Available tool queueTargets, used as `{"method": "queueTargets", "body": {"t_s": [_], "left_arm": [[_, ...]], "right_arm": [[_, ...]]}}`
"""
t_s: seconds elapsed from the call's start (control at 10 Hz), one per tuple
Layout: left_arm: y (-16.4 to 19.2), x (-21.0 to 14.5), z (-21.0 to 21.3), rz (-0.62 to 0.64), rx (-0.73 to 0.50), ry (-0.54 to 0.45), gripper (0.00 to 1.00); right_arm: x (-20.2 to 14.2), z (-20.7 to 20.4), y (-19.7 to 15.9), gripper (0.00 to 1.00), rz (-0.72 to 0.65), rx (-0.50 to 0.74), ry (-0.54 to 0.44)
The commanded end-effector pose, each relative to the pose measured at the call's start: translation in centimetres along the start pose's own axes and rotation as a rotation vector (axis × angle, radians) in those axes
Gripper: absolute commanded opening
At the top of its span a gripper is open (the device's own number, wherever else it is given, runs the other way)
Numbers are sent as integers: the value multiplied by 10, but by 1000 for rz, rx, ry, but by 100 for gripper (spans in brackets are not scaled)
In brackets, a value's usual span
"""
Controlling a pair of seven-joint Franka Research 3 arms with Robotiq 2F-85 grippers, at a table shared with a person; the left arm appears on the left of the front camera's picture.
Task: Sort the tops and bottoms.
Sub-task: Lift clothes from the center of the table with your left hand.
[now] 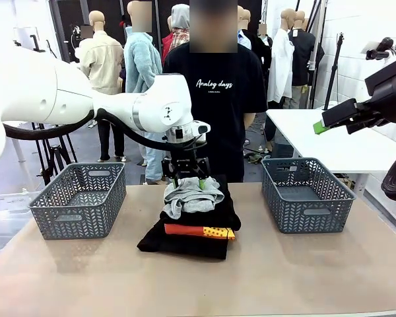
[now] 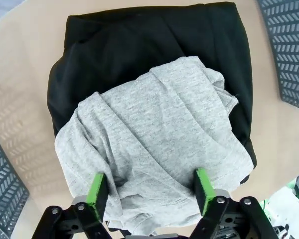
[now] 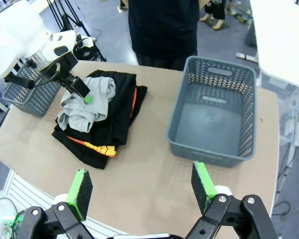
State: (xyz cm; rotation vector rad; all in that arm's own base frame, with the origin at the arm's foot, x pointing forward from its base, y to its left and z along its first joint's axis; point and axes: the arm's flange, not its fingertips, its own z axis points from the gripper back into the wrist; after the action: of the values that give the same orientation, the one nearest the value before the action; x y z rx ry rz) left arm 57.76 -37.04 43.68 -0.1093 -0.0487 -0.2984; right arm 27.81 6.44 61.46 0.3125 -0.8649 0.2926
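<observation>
Left gripper (image 2: 150,189) | astride grey top (image 2: 154,129) | rumpled, heathered, atop black bottoms (image 2: 139,45)

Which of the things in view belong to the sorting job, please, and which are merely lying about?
Belong to the job:
grey top
orange top
upper black bottoms
lower black bottoms
left basket
right basket
left pincer, open astride the grey top

Just about:
white side table
right pincer, open, held aloft

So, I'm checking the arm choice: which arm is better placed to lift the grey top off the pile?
Left. The left tool straddles the grey top on the pile, pads either side. The right tool hangs open, raised, far from the pile.
</observation>
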Motion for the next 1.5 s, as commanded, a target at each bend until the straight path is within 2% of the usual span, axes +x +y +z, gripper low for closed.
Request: {"method": "queueTargets", "body": {"t_s": [0.0,0.3,0.4,0.7,0.9,1.0,1.2,1.4], "left_arm": [[-1,3,4,32,-5,19,52],[1,3,3,47,9,42,8],[1,3,4,49,10,44,0],[3,3,4,54,20,61,0],[5,-7,19,18,-8,14,0],[4,1,5,22,13,42,0],[4,1,5,22,13,42,0],[10,-5,20,34,6,26,0]], "right_arm": [[0,0,-1,100,0,10,5],[0,0,-1,100,0,10,5],[0,0,-1,100,0,10,5],[0,0,-1,100,0,10,5],[0,0,-1,100,0,10,5],[0,0,-1,100,0,10,5],[0,0,-1,100,0,10,5],[0,0,-1,100,0,10,5]]}}
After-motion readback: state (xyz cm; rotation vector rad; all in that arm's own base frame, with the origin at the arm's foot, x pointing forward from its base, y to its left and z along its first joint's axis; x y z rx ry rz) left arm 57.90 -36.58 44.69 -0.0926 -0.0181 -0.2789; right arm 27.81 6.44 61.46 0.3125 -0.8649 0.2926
